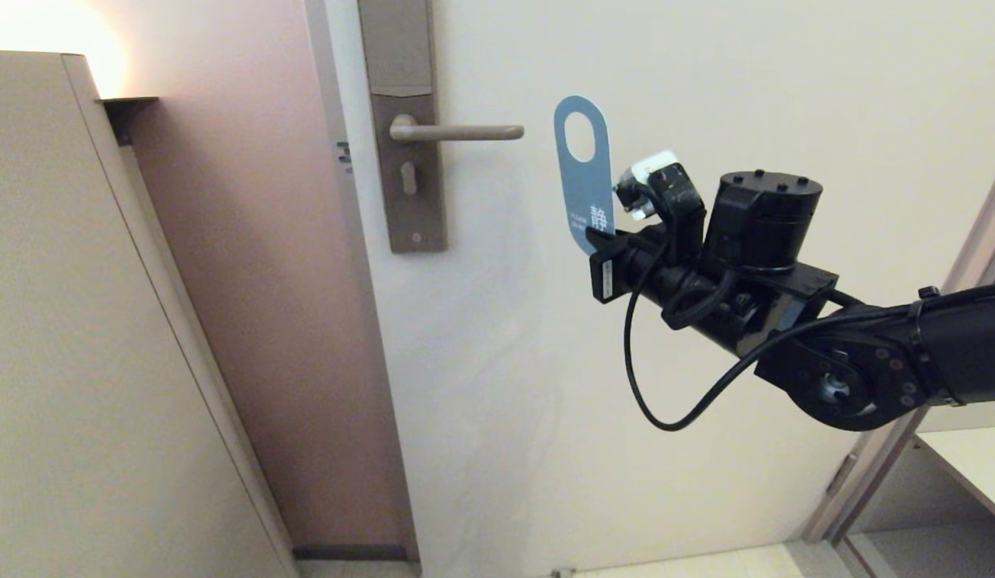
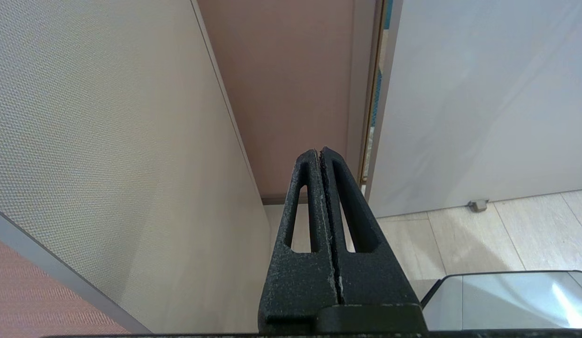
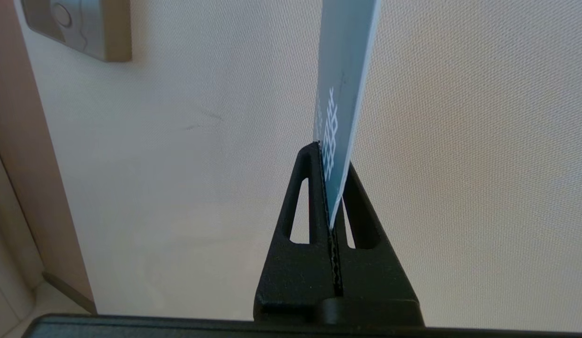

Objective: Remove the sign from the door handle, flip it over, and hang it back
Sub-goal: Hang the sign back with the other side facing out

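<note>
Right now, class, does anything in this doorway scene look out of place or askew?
Yes: the sign is off the door handle. The right gripper has its jaws shut on the sign's lower end, holding it upright beside the lever's tip, blue face showing. Nothing looks damaged.

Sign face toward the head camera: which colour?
Blue with white text on the sign; head view shows it best.

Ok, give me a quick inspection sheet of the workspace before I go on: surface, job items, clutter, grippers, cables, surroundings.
Surface: door, pale, slightly open.
Job's things: sign off the door handle, upright, blue face to the head camera, hole on top, just right of the lever's tip.
Clutter: nothing seen.
Grippers: right gripper shut on the sign's lower end; left gripper shut, empty, parked low.
Cables: black cable looping under the right wrist.
Surroundings: cabinet on the left.
</note>
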{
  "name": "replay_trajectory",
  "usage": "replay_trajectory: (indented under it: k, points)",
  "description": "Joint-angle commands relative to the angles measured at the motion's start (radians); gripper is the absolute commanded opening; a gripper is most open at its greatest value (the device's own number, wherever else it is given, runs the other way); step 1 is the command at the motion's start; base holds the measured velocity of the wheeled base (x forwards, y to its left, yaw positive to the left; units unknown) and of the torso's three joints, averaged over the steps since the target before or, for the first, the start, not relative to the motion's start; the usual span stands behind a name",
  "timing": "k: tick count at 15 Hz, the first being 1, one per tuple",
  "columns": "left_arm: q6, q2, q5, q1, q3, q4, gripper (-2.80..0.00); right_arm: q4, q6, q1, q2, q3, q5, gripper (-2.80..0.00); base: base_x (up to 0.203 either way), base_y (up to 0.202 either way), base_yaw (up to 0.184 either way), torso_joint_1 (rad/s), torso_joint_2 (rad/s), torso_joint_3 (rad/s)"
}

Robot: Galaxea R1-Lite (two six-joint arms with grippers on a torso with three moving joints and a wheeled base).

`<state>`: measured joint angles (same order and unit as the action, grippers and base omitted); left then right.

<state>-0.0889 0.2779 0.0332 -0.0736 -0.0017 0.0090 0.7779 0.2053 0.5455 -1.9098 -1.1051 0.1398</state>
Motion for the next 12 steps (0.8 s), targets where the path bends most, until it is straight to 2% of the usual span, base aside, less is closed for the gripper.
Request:
replay_trajectory:
  k: [1,4,7,12]
  points:
    - [0.000,0.001,0.001,0.000,0.000,0.000,-2.80,0.005,0.002,0.001,-0.010,-0.003,0.001,-2.80,0.000,0.000,0.000,0.000,0.00,0.000]
    - [0.000,0.001,0.001,0.000,0.000,0.000,-2.80,0.006,0.012,0.001,-0.042,-0.028,0.003,-2.80,0.000,0.000,0.000,0.000,0.00,0.000]
    - [0.000,0.001,0.001,-0.002,0.000,0.000,-2.80,0.005,0.019,0.005,-0.092,-0.095,0.039,-2.80,0.000,0.000,0.000,0.000,0.00,0.000]
    - [0.000,0.001,0.001,0.000,0.000,0.000,-2.80,-0.018,0.036,0.023,-0.159,-0.220,0.044,-2.80,0.000,0.000,0.000,0.000,0.00,0.000]
